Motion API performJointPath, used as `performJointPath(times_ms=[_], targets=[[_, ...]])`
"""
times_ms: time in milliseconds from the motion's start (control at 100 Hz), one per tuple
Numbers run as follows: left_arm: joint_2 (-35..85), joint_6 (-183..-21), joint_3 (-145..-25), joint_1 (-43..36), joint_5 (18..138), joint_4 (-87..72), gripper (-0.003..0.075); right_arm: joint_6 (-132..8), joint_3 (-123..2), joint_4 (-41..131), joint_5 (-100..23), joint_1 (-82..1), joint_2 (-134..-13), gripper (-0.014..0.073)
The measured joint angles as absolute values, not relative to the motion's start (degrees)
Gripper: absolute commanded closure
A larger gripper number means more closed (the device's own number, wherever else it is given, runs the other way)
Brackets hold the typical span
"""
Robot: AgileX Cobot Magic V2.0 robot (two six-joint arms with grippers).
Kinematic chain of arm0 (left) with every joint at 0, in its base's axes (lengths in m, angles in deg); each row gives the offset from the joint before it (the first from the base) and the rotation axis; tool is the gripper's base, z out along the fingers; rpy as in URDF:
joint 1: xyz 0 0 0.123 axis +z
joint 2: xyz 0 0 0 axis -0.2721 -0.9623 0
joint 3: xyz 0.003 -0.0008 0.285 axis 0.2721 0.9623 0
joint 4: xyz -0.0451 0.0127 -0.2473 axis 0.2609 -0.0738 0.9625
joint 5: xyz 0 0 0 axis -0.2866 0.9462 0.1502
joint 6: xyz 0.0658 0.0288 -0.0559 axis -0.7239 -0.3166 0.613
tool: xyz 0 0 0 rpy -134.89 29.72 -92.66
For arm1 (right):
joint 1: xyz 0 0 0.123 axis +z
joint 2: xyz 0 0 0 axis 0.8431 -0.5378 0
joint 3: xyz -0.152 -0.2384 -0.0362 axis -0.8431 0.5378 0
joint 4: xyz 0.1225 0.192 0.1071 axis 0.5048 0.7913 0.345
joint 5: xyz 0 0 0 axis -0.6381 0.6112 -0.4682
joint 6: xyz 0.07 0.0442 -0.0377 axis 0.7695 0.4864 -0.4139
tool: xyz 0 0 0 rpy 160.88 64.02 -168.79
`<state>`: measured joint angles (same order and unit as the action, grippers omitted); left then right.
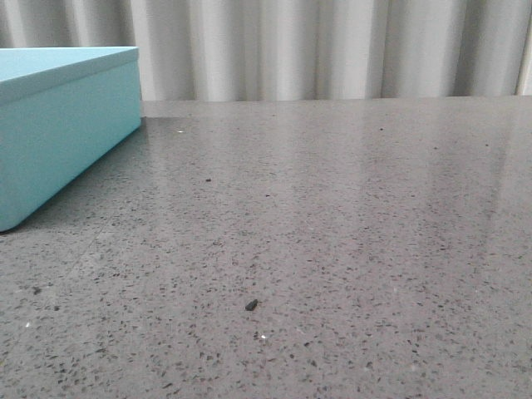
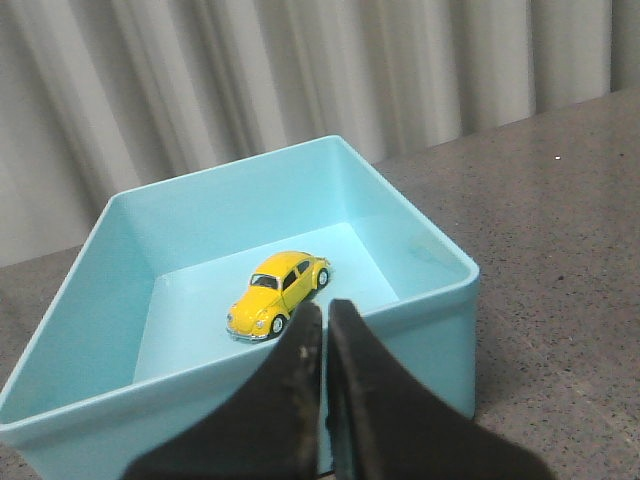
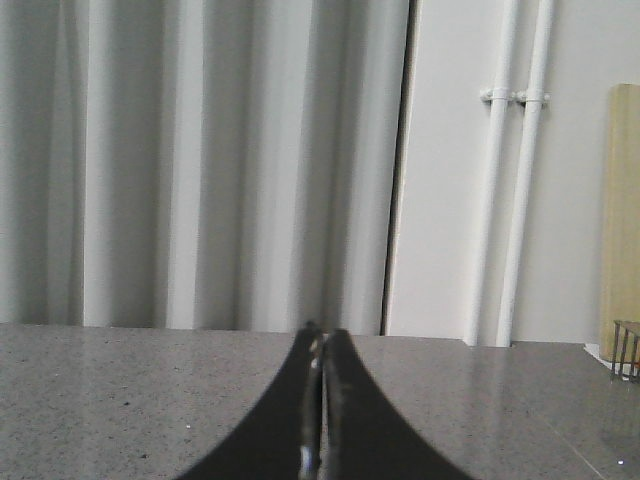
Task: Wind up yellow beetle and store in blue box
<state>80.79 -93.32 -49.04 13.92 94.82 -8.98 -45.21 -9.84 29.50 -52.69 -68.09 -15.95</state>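
Observation:
The yellow beetle (image 2: 278,293) stands on its wheels on the floor of the open blue box (image 2: 440,250) in the left wrist view. My left gripper (image 2: 325,306) is shut and empty, held above the box's near wall, apart from the car. The blue box also shows at the far left of the front view (image 1: 58,133); its inside is hidden there. My right gripper (image 3: 321,332) is shut and empty above bare table, with no task thing near it. Neither gripper shows in the front view.
The grey speckled table (image 1: 332,249) stretches to a white pleated curtain (image 1: 332,50) at the back. A small dark speck (image 1: 251,305) lies on the table. White pipes (image 3: 520,170) run down the wall in the right wrist view.

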Motion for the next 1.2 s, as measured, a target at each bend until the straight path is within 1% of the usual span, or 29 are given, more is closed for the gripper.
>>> performJointPath(times_ms=[590,690,740,880,950,1050,1200], targets=[[80.79,-93.32,-48.87,13.92,94.57,-9.28,0.0741,-45.21,-9.84,29.50,-52.56,-68.09,-15.95,0.0654],[80.79,-92.52,-47.28,13.92,89.71,-12.12,0.0741,-45.21,-9.84,29.50,-52.56,-68.09,-15.95,0.0654],[80.79,-90.39,-46.01,13.92,84.87,-14.86,0.0741,-45.21,-9.84,29.50,-52.56,-68.09,-15.95,0.0654],[80.79,-77.93,-41.48,13.92,72.45,-24.24,0.0741,-45.21,-9.84,29.50,-52.56,-68.09,-15.95,0.0654],[80.79,-71.94,-39.15,13.92,68.06,-28.47,0.0741,-45.21,-9.84,29.50,-52.47,-68.09,-15.95,0.0654],[80.79,-65.65,-35.82,13.92,64.88,-31.24,0.0741,-45.21,-9.84,29.50,-52.47,-68.09,-15.95,0.0654],[81.02,-62.48,-29.51,13.92,64.44,-32.39,0.0741,-45.21,-9.84,29.50,-52.47,-68.09,-15.95,0.0654]])
